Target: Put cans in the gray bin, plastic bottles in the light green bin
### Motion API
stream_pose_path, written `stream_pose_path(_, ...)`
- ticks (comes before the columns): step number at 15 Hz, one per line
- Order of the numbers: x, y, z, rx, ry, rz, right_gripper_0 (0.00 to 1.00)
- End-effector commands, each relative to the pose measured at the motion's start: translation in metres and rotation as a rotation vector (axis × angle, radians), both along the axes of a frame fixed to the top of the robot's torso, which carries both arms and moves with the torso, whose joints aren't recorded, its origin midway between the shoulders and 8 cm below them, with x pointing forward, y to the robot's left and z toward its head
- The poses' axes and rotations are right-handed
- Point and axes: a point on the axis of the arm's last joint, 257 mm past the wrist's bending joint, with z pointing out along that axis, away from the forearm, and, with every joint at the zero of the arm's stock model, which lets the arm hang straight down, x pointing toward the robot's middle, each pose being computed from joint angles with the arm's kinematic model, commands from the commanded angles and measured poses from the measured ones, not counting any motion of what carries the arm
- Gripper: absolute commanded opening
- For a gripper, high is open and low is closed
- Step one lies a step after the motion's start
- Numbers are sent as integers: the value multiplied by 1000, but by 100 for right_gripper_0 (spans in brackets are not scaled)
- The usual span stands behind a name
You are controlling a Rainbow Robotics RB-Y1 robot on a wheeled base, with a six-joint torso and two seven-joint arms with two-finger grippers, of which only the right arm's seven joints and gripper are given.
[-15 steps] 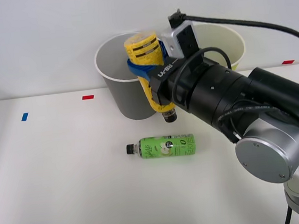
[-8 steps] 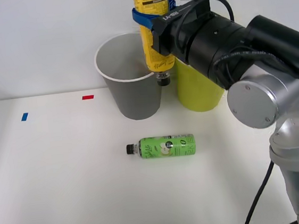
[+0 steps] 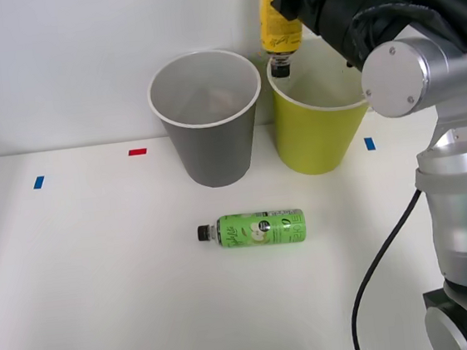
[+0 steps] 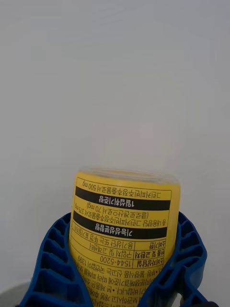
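While the right tool (image 4: 115, 278) stays out of the way of nothing else, it is clamped on the yellow-label bottle (image 3: 277, 20), blue ribbed fingers (image 4: 48, 268) wrapped round both sides of the label. Bottle hangs cap-down, cap just over the near-left rim of the light green bin (image 3: 323, 136), high above the desk (image 3: 103, 281). Step in hand, as I judge it: drop-off of the first plastic bottle. Cap looks close to the rim edge next to the gray bin (image 3: 208, 119), so the next move likely calls for a small shift toward the lime bin's centre, then letting go; released here it could clip the rim. Green-label bottle (image 3: 254, 229) lies on its side on the desk, in front of both bins, well apart from the tool, still to be picked. No cans seen.
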Motion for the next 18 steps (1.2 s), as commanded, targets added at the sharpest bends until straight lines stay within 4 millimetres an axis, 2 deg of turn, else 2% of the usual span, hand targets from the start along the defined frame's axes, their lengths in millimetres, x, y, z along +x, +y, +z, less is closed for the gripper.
stream_pose_path(1,19,-24,8,5,-31,-57,0)
stream_pose_path(4,36,-41,6,-2,-45,-97,0)
stream_pose_path(8,42,-64,10,-55,-63,-152,0)
stream_pose_path(12,42,-65,8,-89,-71,-163,0)
stream_pose_path(13,42,-60,7,-95,-71,-156,4)
stream_pose_path(14,41,-57,5,-94,-67,-149,35)
stream_pose_path(15,41,-55,2,-90,-62,-143,58)
stream_pose_path(16,41,-49,-5,-95,-52,-133,76)
stream_pose_path(17,40,-42,-11,-101,-45,-123,82)
stream_pose_path(18,40,-39,-15,-106,-42,-119,83)
